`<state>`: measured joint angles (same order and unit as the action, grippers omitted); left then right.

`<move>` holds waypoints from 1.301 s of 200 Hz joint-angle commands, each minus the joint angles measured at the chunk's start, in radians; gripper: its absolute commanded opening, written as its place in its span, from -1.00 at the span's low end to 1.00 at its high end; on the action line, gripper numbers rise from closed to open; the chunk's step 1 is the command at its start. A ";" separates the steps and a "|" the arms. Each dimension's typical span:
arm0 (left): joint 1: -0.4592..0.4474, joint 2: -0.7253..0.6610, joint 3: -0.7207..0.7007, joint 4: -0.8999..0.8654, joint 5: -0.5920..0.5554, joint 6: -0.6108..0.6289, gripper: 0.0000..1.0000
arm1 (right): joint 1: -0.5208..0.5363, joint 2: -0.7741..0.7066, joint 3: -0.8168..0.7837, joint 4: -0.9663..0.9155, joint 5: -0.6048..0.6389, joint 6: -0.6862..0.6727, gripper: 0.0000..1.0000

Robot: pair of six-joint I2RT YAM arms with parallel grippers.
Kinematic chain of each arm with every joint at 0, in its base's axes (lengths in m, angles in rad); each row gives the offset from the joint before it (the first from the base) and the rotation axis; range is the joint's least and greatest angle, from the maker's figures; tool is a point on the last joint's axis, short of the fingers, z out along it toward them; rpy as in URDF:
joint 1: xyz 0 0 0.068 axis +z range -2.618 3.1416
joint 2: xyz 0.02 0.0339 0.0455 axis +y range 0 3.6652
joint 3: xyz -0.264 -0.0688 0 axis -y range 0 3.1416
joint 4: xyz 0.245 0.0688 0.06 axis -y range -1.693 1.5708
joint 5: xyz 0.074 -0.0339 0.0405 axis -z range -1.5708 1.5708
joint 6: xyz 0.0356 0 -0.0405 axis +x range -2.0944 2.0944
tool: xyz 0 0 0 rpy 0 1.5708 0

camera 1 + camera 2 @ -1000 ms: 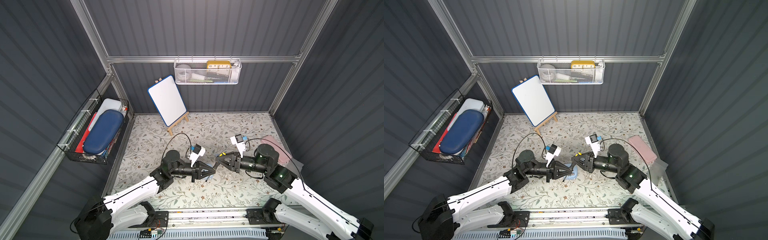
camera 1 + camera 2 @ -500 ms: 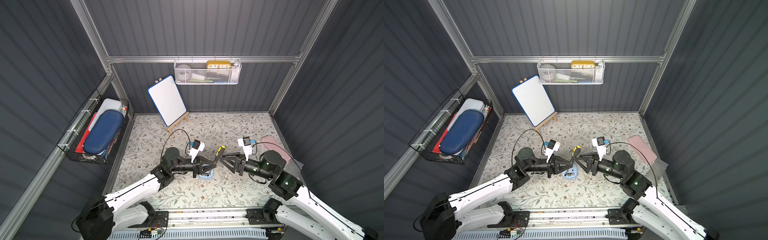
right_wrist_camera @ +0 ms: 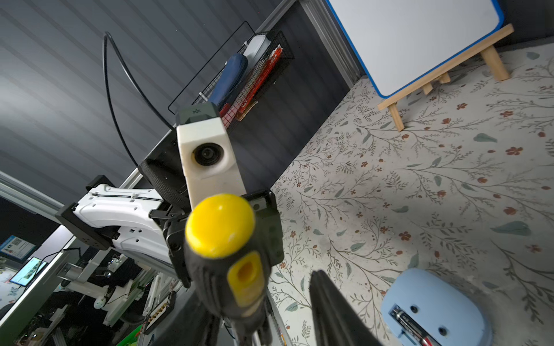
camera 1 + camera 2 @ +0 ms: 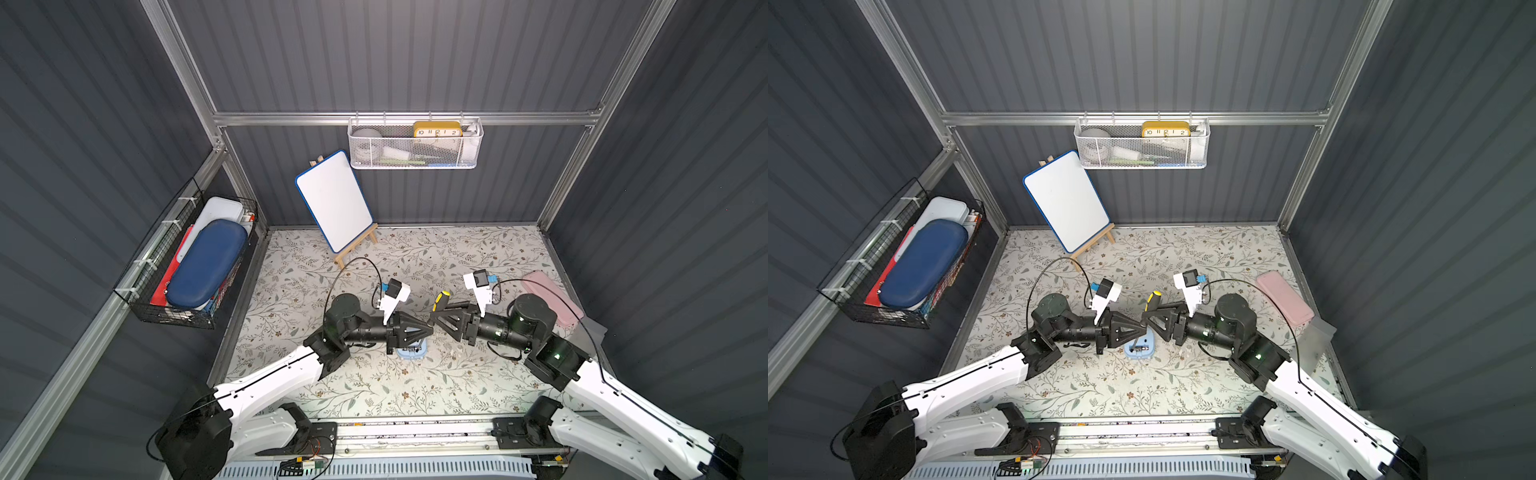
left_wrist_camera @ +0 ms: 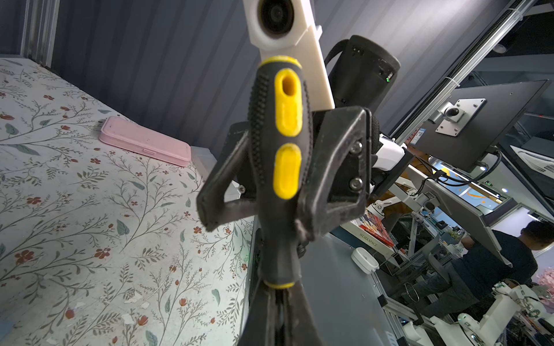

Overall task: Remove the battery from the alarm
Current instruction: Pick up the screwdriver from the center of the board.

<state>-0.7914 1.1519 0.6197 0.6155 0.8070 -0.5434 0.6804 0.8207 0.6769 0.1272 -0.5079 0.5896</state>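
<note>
Just one alarm [image 3: 434, 293], battery [image 3: 411, 325], screwdriver [image 5: 281, 167] each.

My left tool [image 4: 430, 328] is black, the screwdriver [image 4: 440, 300] black with yellow, the alarm [image 3: 434, 299] pale blue, the table [image 4: 395, 386] cream with green-and-red flower sprigs.

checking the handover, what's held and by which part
The black-and-yellow-handled screwdriver, held by the left end effector at its shaft just below the handle; right end effector open.
</note>
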 commanded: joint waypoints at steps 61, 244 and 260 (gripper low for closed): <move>-0.002 0.004 -0.003 0.078 0.102 -0.003 -1.00 | 0.001 -0.004 0.039 0.029 -0.002 -0.006 -0.81; -0.003 0.014 -0.013 -0.404 -0.685 -0.090 -1.00 | 0.245 -0.118 -0.177 -0.147 0.982 0.080 -1.00; -0.002 0.127 0.063 -0.451 -0.749 -0.063 -1.00 | 0.285 -0.062 -0.162 -0.133 1.057 0.071 -1.00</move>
<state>-0.7929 1.1511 0.6098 0.2935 0.2401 -0.5987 0.9108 0.7105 0.4793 -0.0406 0.3031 0.6720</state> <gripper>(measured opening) 0.064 0.228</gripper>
